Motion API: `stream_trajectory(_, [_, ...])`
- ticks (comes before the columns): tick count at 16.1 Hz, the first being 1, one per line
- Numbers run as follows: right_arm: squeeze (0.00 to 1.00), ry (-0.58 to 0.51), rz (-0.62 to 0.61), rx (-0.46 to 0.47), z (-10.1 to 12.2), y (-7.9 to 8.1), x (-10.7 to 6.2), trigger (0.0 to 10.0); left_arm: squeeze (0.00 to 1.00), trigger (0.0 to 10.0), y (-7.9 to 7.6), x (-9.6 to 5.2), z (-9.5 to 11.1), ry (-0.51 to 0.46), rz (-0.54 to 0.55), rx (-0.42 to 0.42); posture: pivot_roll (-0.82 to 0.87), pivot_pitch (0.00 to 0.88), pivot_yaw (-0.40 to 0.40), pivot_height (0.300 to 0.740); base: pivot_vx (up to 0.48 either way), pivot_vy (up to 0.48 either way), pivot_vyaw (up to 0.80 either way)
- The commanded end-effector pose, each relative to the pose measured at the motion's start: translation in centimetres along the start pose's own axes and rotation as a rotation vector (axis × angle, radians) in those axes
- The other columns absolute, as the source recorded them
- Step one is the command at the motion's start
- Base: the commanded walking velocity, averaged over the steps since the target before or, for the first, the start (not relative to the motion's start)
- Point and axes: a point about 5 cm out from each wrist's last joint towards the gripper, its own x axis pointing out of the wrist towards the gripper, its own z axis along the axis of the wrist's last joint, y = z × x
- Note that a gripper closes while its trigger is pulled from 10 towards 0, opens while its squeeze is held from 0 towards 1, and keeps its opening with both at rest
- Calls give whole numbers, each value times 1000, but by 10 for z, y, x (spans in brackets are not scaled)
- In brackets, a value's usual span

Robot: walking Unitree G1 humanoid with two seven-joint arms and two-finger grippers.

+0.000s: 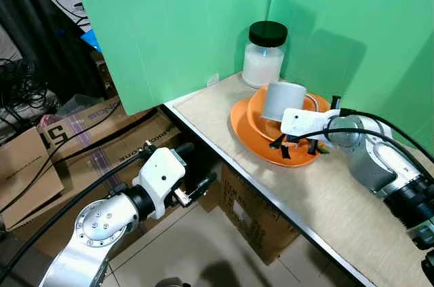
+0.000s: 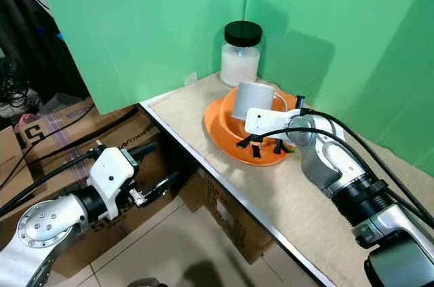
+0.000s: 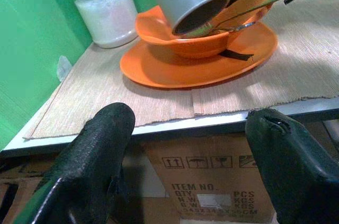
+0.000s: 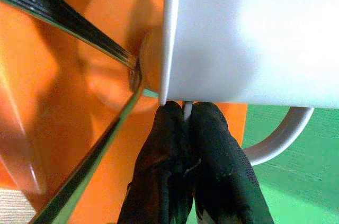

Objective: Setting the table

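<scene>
**Mug lifted out of the stacked dishes**

The right gripper (image 4: 188,128) has its jaws pinched shut on the handle of the white mug (image 1: 283,100), both fingers outside the wall. The mug hangs tilted over the orange bowl (image 3: 209,44), which sits on the orange plate (image 1: 252,139) near the back corner of the surface (image 1: 319,199), just in front of a lidded jar of white powder (image 1: 263,56).

The step in hand looks like unstacking: taking the mug clear of the bowl so each piece can get its own place. The next move calls for raising the mug free of the bowl's rim and the cutlery (image 4: 79,38) lying in the bowl, then righting it and setting it on bare surface beside the plate.

The mug's long axis leans well off upright; its mouth points down and outward toward the surface's front edge, its base up toward the green backdrop, its handle to the robot's right.

The left gripper (image 3: 190,155) hangs beyond the surface edge, jaws spread wide and empty, beside cardboard boxes (image 1: 41,158) on the floor.
</scene>
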Motion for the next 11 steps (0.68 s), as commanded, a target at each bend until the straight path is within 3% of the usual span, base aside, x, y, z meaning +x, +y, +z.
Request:
stream_trajectory(1, [0,-31,-27,38,3,-9,-6,0,0,10000,3,1,-1,7,5,16,48,0,14,740,0,0,0])
stream_trajectory(5, [0,-89,-57,98,8,-18,-14,0,0,10000,4,2,0,5,5,20,45,0,18,740,0,0,0])
stream_trajectory(7, [0,-148,-28,180,13,-18,-17,0,0,10000,5,3,1,1,7,23,45,0,20,740,0,0,0])
stream_trajectory(9, [0,-281,93,332,19,-17,-25,0,0,10000,5,3,2,-6,7,26,41,0,22,740,0,0,0])
stream_trajectory(10, [0,-309,135,353,20,-16,-28,863,0,10000,5,3,3,-9,6,24,41,0,22,740,0,0,0])
stream_trajectory(11, [0,-338,200,369,21,-13,-32,8118,0,10000,5,4,3,-14,3,22,39,0,21,740,0,0,0])
